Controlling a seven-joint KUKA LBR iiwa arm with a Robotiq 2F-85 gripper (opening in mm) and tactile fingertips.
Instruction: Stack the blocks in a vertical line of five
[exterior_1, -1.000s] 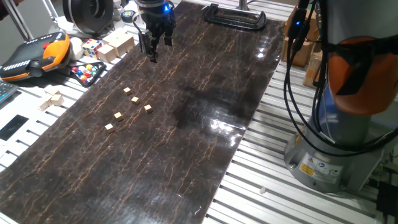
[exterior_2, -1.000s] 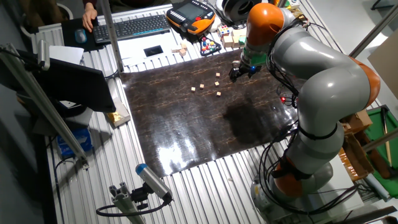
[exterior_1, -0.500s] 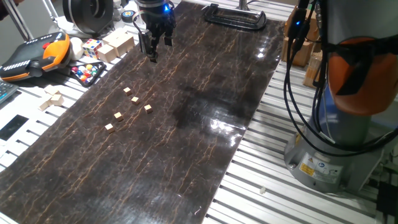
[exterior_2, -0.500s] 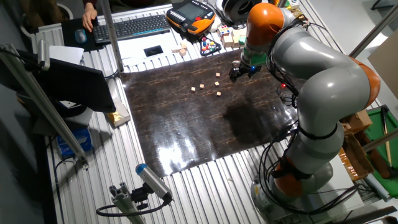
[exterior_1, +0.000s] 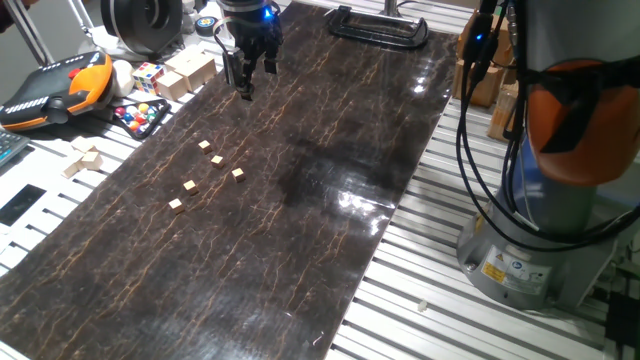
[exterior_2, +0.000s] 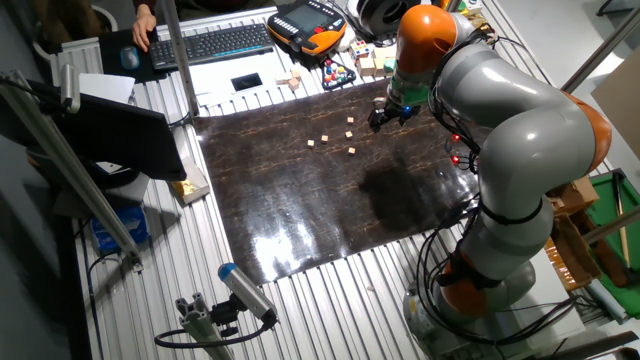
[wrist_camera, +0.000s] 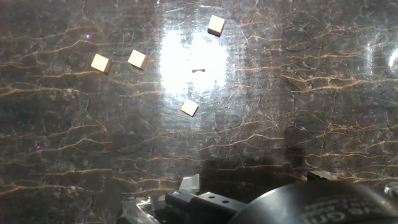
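Observation:
Five tiny tan blocks lie loose and apart on the dark marbled mat (exterior_1: 300, 230): one (exterior_1: 204, 145), a second (exterior_1: 217, 160), a third (exterior_1: 238, 173), and two nearer the front (exterior_1: 190, 185) (exterior_1: 176, 204). None rests on another. The other fixed view shows the same scatter (exterior_2: 348, 134). My gripper (exterior_1: 255, 85) hangs above the mat's far left part, beyond the blocks and clear of them, fingers apart with nothing between them; it also shows as (exterior_2: 380, 120). The hand view looks down on several blocks (wrist_camera: 189, 107) (wrist_camera: 137, 59) (wrist_camera: 216, 25).
Off the mat's left edge sit a multicoloured puzzle cube (exterior_1: 148, 75), larger pale wooden blocks (exterior_1: 190, 72) (exterior_1: 85, 158), a tray of coloured balls (exterior_1: 140, 115) and an orange pendant (exterior_1: 55, 90). A black clamp (exterior_1: 375, 25) lies at the far end. The arm's base (exterior_1: 540, 250) stands right.

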